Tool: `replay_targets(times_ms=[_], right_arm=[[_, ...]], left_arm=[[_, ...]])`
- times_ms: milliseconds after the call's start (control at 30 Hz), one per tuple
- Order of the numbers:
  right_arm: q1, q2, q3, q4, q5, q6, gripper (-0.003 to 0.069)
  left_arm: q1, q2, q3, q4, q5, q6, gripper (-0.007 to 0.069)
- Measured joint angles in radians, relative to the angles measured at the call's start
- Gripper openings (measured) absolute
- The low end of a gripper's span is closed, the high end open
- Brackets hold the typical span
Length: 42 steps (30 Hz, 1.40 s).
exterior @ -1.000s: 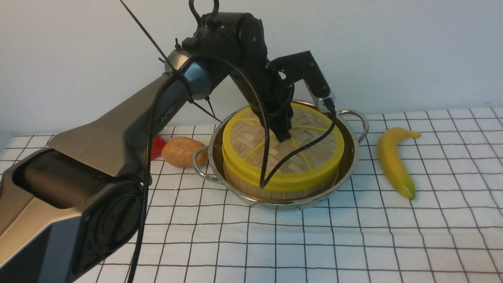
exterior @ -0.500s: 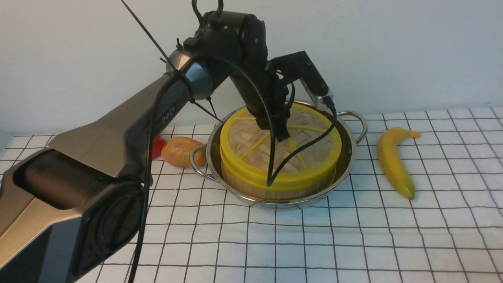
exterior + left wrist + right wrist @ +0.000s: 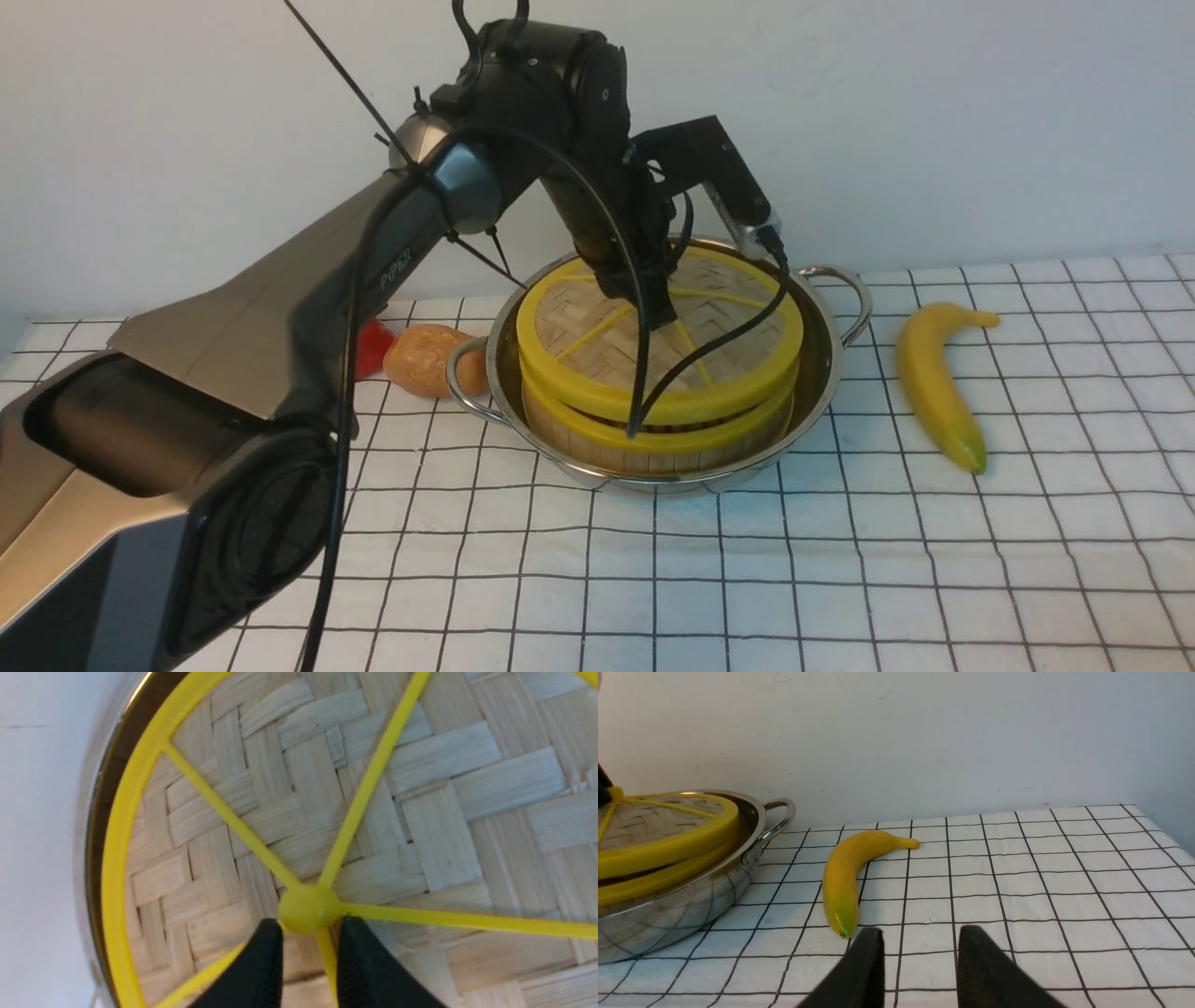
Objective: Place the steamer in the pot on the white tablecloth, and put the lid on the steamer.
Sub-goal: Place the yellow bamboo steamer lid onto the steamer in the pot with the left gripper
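Note:
The steel pot [image 3: 826,373] stands on the white tablecloth [image 3: 840,560] with the steamer [image 3: 653,437] inside it. The lid [image 3: 597,341] hangs just above the steamer's yellow rim, tilted, with a dark gap showing along the near side. My left gripper [image 3: 661,317] comes down onto the lid's centre. In the left wrist view its fingers [image 3: 266,952] stand on either side of the yellow hub, so my left gripper [image 3: 310,926] is shut on the lid [image 3: 420,788]. My right gripper [image 3: 917,935] is open above bare cloth, out of the front view. The steamer's contents are hidden.
A yellow banana [image 3: 934,383] lies right of the pot, close ahead of my right gripper in the right wrist view, banana [image 3: 845,872]. A brown bread-like piece [image 3: 425,359] and a red item [image 3: 373,347] sit left of the pot. A wall stands behind.
The lid sat flush on the steamer earlier; now it is raised with a gap under its near edge. My left gripper has drifted slightly left, and the pot shifted slightly left.

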Motion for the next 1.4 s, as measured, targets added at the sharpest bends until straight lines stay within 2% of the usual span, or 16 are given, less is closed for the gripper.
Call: replay_targets(times_ms=[200, 467, 600, 867, 900, 1000, 1167, 1400], right_arm=[[0.000, 0.000, 0.000, 0.000, 0.000, 0.000, 0.0243], [0.000, 0.000, 0.000, 0.000, 0.000, 0.000, 0.0243], [0.000, 0.000, 0.000, 0.000, 0.000, 0.000, 0.0243], [0.000, 0.000, 0.000, 0.000, 0.000, 0.000, 0.0243], [0.000, 0.000, 0.000, 0.000, 0.000, 0.000, 0.0243], [0.000, 0.000, 0.000, 0.000, 0.000, 0.000, 0.0243], [0.000, 0.000, 0.000, 0.000, 0.000, 0.000, 0.0243], [0.000, 0.000, 0.000, 0.000, 0.000, 0.000, 0.0243]], left_arm=[[0.001, -0.006, 0.000, 0.009, 0.000, 0.000, -0.0010], [0.001, -0.006, 0.000, 0.008, 0.036, 0.001, -0.0015], [0.001, -0.006, 0.000, 0.006, 0.032, 0.001, 0.0024], [0.001, -0.014, 0.000, -0.022, 0.016, 0.001, 0.0232], [0.001, -0.026, 0.000, -0.038, 0.027, 0.001, 0.0294], [0.001, -0.047, -0.001, -0.050, 0.017, -0.001, 0.0348], [0.001, -0.056, -0.008, -0.065, -0.076, -0.038, 0.0377], [0.001, -0.039, -0.008, -0.067, -0.126, -0.083, 0.0377]])
